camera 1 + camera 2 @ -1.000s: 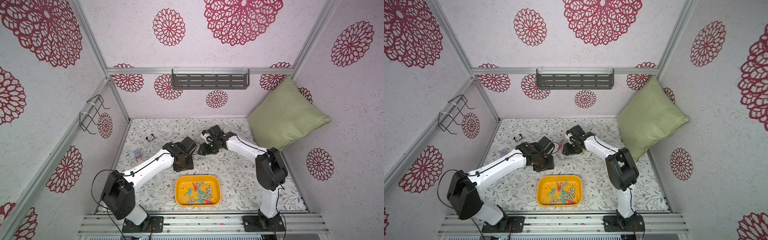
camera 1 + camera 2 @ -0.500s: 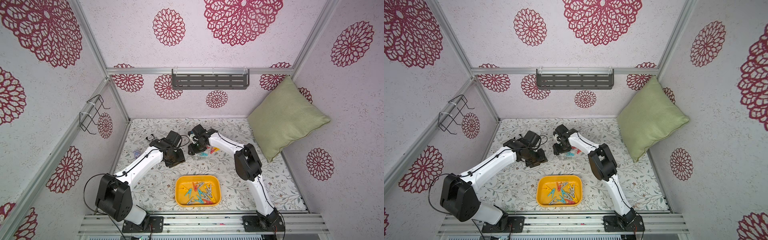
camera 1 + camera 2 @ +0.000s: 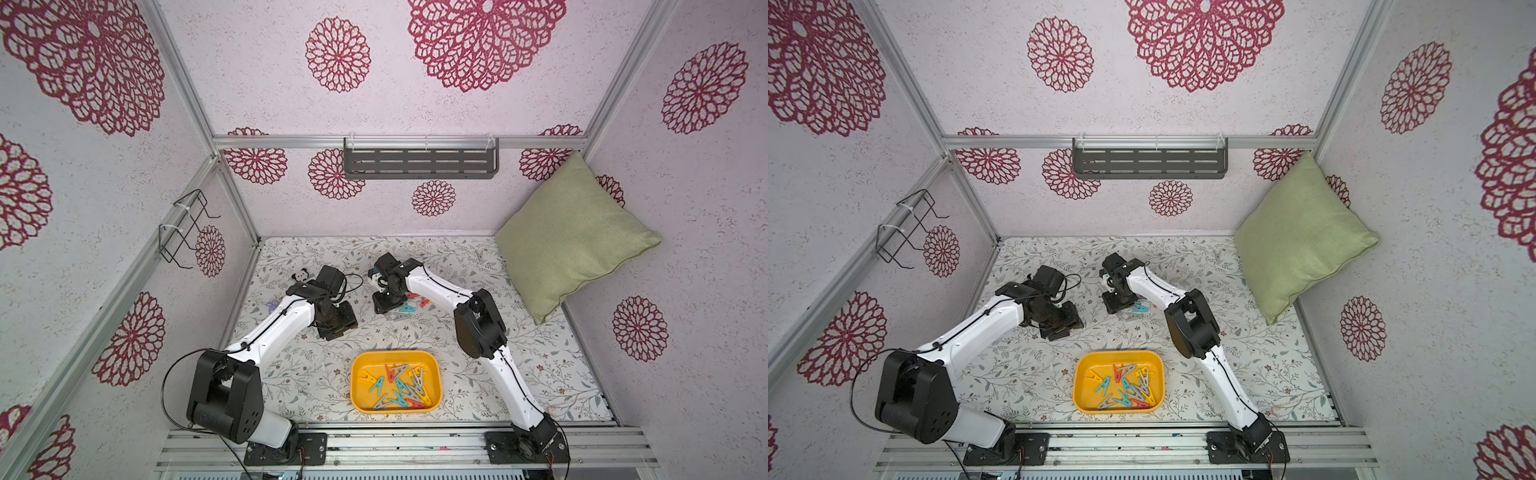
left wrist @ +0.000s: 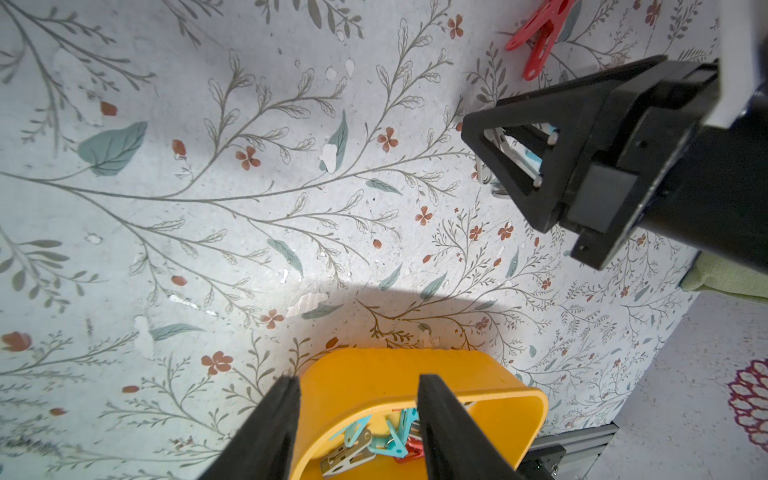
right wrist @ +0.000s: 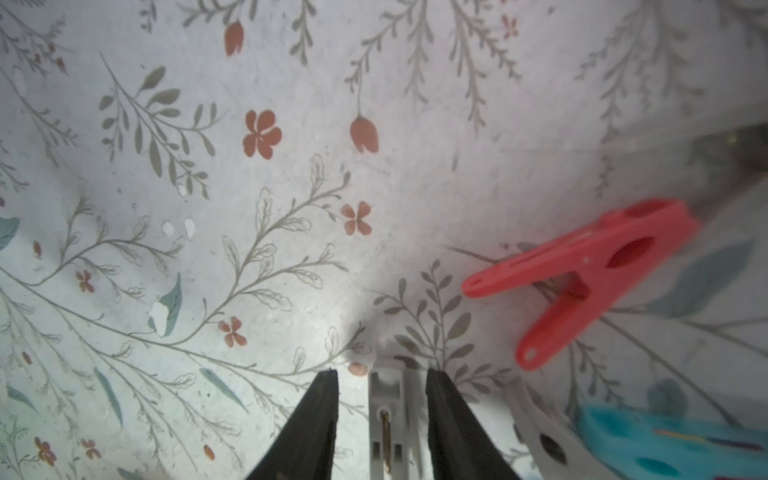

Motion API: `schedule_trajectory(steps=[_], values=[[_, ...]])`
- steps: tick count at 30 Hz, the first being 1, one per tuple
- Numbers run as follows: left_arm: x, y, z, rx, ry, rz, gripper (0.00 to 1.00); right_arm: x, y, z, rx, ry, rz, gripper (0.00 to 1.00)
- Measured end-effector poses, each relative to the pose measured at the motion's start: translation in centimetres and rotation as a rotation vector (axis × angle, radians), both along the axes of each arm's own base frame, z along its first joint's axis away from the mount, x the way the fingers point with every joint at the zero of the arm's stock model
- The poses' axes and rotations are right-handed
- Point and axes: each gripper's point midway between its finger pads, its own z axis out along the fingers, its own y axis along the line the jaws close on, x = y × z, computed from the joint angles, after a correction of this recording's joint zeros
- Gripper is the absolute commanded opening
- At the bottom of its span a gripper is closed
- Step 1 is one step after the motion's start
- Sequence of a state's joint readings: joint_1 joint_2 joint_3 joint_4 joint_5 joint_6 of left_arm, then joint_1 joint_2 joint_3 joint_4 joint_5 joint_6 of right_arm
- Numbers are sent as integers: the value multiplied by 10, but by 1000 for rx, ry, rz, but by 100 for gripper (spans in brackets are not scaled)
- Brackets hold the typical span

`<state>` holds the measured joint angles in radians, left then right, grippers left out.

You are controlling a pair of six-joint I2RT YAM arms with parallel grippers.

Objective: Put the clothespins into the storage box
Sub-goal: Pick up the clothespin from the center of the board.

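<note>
1. Both grippers have swung toward robot's left since a sec ago: L gripper (image 3: 337,325) and R gripper (image 3: 386,305) each sit further that way in both top views; box (image 3: 395,353) hasn't moved.
2. R gripper: tips down at table (image 3: 307,374), jaws part-open, astride a pale grey pin (image 5: 388,415). Gap shows on one side of pin, so no firm grip yet.
3. Just beside R gripper, loose on table: red pin (image 5: 582,278), teal pin (image 5: 673,440), 2nd pale pin (image 5: 544,436) next to teal one. None sits between the jaws. In both top views this cluster lies partly under R forearm.
4. L gripper: jaws approx half open, nothing held. It hangs over bare table, near R gripper, not touching it.
5. Box: yellow, flat on table, base-ward of both grippers, nearer L one. In L wrist view it shows past L fingertips (image 4: 282,399), clear of them.
6. Binned pins (image 3: 399,386): mixed heap in box, red, teal, yellow, grey, a dozen or so.
7. Panda toy (image 3: 301,274) lies on far side of L gripper, by L wrist. Cushion (image 3: 569,237), green, leans in corner well beyond R gripper.
</note>
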<state>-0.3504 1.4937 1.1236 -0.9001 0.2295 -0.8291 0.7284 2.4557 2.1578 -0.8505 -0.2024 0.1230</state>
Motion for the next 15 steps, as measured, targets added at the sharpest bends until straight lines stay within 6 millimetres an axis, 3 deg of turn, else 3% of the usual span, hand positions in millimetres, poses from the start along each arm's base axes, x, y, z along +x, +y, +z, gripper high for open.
schedule_trajectory(steps=[8,15], values=[[-3,0,1,-15,-17,-5,52,-6,-1,-3,-32,-3,8,16],[-4,0,2,-28,-32,5,52,-10,1,3,-27,-4,4,13]])
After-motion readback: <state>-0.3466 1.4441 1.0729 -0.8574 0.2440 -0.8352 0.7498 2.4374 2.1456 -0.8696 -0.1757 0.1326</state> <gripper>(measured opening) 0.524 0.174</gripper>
